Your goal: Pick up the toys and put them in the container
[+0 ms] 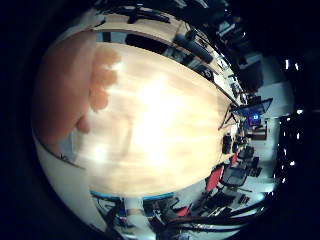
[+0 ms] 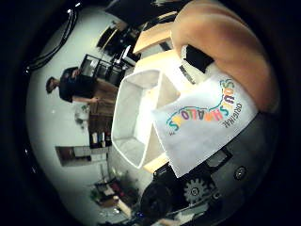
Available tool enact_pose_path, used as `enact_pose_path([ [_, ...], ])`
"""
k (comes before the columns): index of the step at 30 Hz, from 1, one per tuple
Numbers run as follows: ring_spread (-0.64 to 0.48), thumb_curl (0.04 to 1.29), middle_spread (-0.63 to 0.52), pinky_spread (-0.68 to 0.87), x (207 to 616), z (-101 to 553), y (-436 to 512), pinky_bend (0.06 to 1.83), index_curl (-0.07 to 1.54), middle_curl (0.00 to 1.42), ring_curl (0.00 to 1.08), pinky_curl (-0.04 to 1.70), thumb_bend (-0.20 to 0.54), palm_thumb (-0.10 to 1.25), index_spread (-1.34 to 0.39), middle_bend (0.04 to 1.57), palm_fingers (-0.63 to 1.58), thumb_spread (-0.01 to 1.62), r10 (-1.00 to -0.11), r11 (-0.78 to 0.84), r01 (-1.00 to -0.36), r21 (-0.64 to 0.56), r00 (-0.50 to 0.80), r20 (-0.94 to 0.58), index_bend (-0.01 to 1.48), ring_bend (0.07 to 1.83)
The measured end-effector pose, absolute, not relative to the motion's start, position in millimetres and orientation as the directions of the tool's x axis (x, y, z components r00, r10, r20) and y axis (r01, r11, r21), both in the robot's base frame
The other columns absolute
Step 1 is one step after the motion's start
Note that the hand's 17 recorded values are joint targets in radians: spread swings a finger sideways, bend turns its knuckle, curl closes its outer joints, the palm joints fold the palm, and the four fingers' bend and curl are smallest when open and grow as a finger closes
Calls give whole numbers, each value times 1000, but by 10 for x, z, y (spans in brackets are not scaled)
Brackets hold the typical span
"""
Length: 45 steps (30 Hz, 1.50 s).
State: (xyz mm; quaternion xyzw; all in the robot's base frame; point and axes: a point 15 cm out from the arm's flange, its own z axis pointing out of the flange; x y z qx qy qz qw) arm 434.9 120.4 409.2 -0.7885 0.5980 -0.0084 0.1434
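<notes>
An orange plush toy (image 2: pixel 221 42) sits right against my palm, and its white paper tag (image 2: pixel 202 122) with coloured lettering hangs across the view. The same toy (image 1: pixel 65 95) also shows at the side of the little finger side view, high above the wooden table (image 1: pixel 165 115). My right hand (image 2: pixel 225 179) shows as black and grey geared parts beside the tag and is shut on the toy. A white open-topped container (image 2: pixel 124 113) stands on the table past the tag, and what I see of its inside holds nothing.
Red and black office chairs (image 1: pixel 215 177) stand off the table's edge. A lit monitor (image 1: pixel 252 112) is beyond them. A second wooden table (image 1: pixel 145 25) runs behind the first. Dark shelving (image 2: pixel 101 66) lines the wall past the container.
</notes>
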Motion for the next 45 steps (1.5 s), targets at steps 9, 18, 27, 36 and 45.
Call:
enact_pose_path([
  [9, -385, 448, -528, -504, 4137, 4319, 1850, 1190, 585, 766, 516, 504, 13, 1165, -586, 521, 1113, 1176, -881, -396, -870, -295, 450, -146, 203, 1078],
  [18, -389, 456, -543, -516, 4109, 4359, 2509, 1176, 652, 780, 513, 501, -8, 1172, -600, 517, 1116, 1178, -771, -555, -758, -342, 624, -131, 187, 1076],
  [27, -395, 472, -552, -515, 4030, 4346, 3041, 1185, 685, 779, 511, 504, -2, 1191, -612, 485, 1095, 1175, -691, -653, -676, -342, 717, -98, 171, 1091],
  [36, -393, 499, -561, -517, 4068, 4291, 3212, 1186, 693, 775, 507, 502, -7, 1194, -614, 451, 1084, 1204, -660, -693, -640, -331, 748, -64, 164, 1088],
  [45, -397, 451, -568, -523, 4095, 4216, 3199, 1176, 678, 778, 503, 500, -68, 941, -604, 434, 1045, 1142, -662, -696, -644, -318, 747, -62, 146, 1084],
])
